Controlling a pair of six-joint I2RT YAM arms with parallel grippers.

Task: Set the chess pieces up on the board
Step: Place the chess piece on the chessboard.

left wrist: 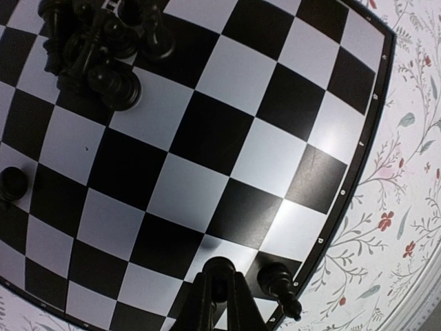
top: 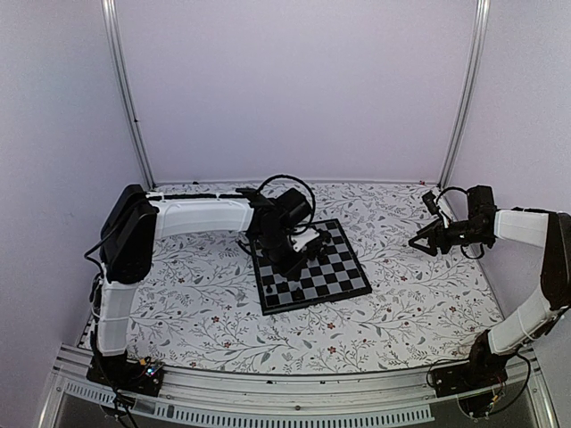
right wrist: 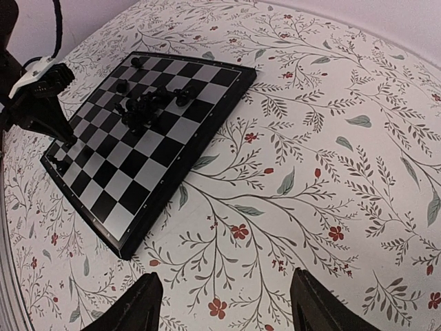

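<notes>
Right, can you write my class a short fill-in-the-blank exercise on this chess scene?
1. The ___ arm reaches over the board.
2. The pieces are mostly bunched together, and all are ___ in colour.
3. The right pincer is ___, with nothing between its fingers.
4. It hangs over the floral cloth, away from the ___.

Missing words: left, black, open, board.

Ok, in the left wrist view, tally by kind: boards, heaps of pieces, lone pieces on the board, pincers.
Board: 1
Heap of pieces: 1
Lone pieces: 2
Left pincer: 1
Total: 5
</notes>
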